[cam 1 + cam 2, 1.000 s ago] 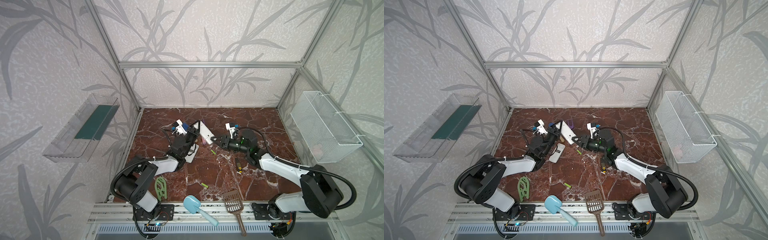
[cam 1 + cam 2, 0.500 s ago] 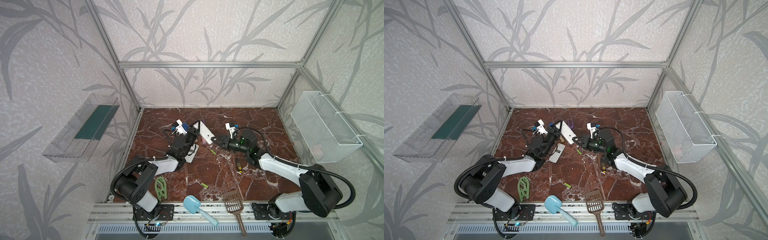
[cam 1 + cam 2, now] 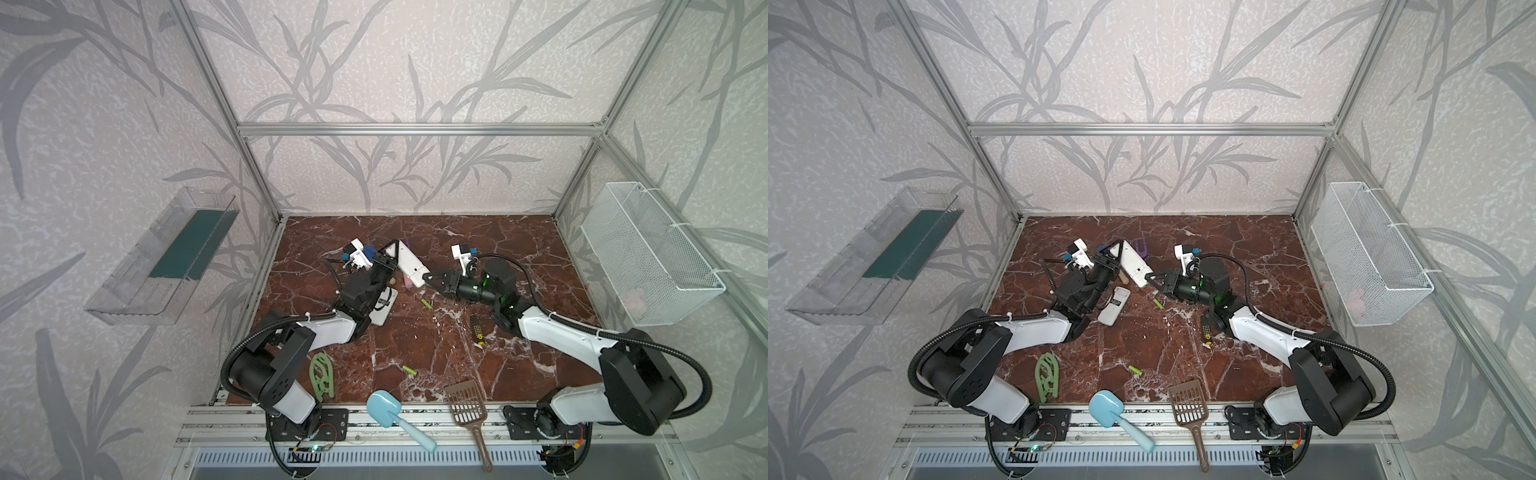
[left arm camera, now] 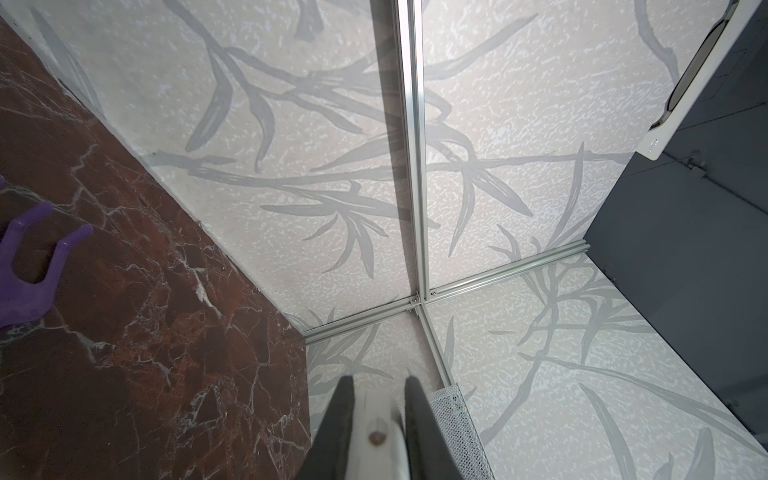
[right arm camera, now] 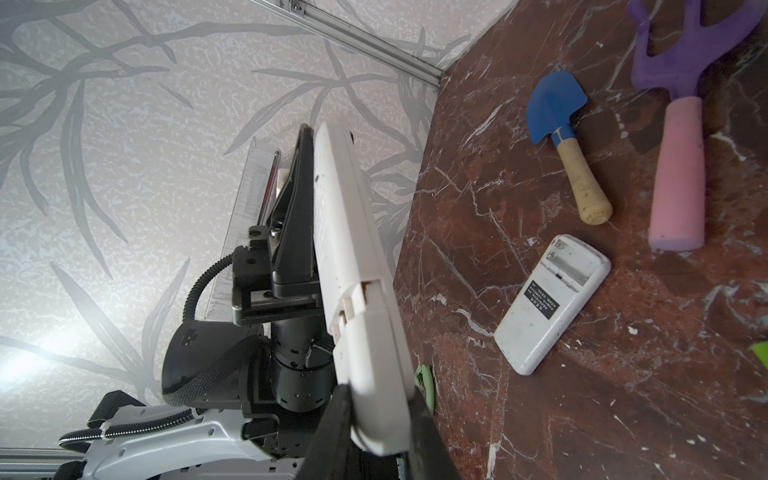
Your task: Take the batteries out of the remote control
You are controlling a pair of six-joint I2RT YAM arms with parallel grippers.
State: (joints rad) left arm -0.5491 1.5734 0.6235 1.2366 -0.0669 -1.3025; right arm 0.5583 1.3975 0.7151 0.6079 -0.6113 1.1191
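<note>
Red-brown marble with white veins forms the worktop [image 3: 457, 365], boxed in by pale walls printed with grey leaves. Above its middle a long white remote [image 3: 409, 262] is held off the surface between the two arms. The left hand [image 3: 388, 255] is pinched onto the remote's far end; in the left wrist view its dark fingers [image 4: 340, 419] press a white body from both sides. The right hand [image 3: 427, 276] nips the near end, and in the right wrist view its fingers [image 5: 334, 432] sit tight against both faces of the casing. Whether any cells are inside this remote cannot be seen.

Two lime-green batteries lie loose on the marble: one battery [image 3: 427, 304] just below the right hand, another battery [image 3: 409, 369] nearer the front edge. A smaller remote [image 5: 552, 299] lies flat beside the left arm, its compartment uncovered and empty. A yellow-black remote [image 3: 478, 331] rests near the right forearm.
</note>
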